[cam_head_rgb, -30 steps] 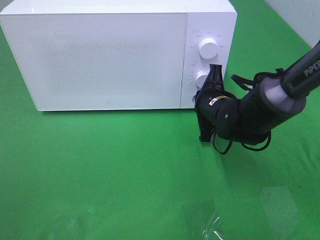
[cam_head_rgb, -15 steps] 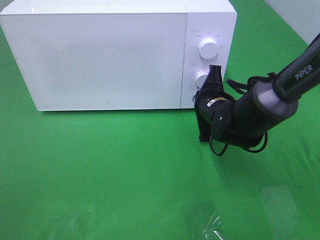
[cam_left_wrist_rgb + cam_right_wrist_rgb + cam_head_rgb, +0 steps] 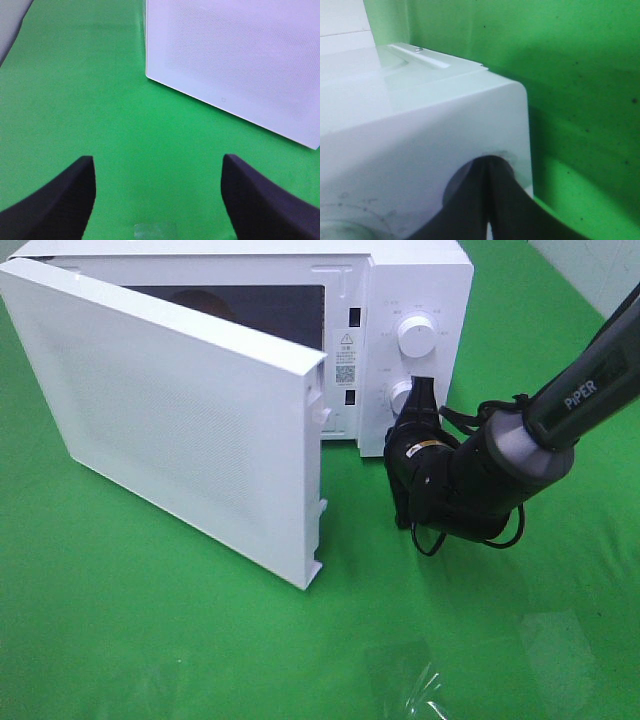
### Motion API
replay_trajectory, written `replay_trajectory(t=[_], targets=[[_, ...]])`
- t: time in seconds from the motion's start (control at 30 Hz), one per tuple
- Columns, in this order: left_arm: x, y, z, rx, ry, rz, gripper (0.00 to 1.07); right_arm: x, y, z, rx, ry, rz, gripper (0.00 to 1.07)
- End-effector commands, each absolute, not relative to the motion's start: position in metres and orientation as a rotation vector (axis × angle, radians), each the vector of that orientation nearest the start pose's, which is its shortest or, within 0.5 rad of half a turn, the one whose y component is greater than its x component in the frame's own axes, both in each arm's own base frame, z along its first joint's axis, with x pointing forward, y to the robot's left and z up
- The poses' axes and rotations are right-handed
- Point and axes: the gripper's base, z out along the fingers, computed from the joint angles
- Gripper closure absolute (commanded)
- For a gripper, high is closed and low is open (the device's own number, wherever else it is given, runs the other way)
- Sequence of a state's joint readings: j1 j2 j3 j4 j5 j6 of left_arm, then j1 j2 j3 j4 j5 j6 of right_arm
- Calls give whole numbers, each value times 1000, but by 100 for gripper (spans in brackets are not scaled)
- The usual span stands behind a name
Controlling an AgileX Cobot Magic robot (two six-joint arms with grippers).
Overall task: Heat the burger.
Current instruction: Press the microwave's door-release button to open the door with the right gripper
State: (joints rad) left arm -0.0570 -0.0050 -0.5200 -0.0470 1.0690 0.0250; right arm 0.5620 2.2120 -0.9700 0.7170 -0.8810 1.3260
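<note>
The white microwave (image 3: pixel 420 280) stands at the back of the green surface (image 3: pixel 150 620) with its door (image 3: pixel 170 430) swung well out toward the front, hinged on the left of the exterior view. In the dark cavity (image 3: pixel 280 310), just over the door's top edge, a brown rounded shape shows; it looks like the burger (image 3: pixel 205 308), though most of it is hidden. The right tool (image 3: pixel 421 390) is at the control panel, just beside the lower knob (image 3: pixel 402 397) and below the upper knob (image 3: pixel 416 333). In its wrist view its dark fingers (image 3: pixel 502 200) are pressed together, tips against the white front near the bottom corner, with nothing between them. The left tool (image 3: pixel 157 200) hangs over bare surface in front of the door, its fingers (image 3: pixel 60 200) spread wide and holding nothing
</note>
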Motion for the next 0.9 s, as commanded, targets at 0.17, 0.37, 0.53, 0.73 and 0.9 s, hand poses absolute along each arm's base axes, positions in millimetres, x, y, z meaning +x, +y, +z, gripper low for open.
replay_trajectory(t=[0.17,0.37,0.53,0.73,0.9], targets=[[-11,-4,281,84,2014,-86,41,389,159,121,1281,1130,1174,107],[-11,-4,281,84,2014,-86,41,388,161,123,1292,1156,1170,107],[-11,-4,281,84,2014,-86,41,386,162,124,1312,1209,1167,107],[-11,-4,281,84,2014,-86,41,373,161,122,1317,1328,1135,107],[-11,-4,281,84,2014,-86,41,358,170,118,1321,1446,1132,107]])
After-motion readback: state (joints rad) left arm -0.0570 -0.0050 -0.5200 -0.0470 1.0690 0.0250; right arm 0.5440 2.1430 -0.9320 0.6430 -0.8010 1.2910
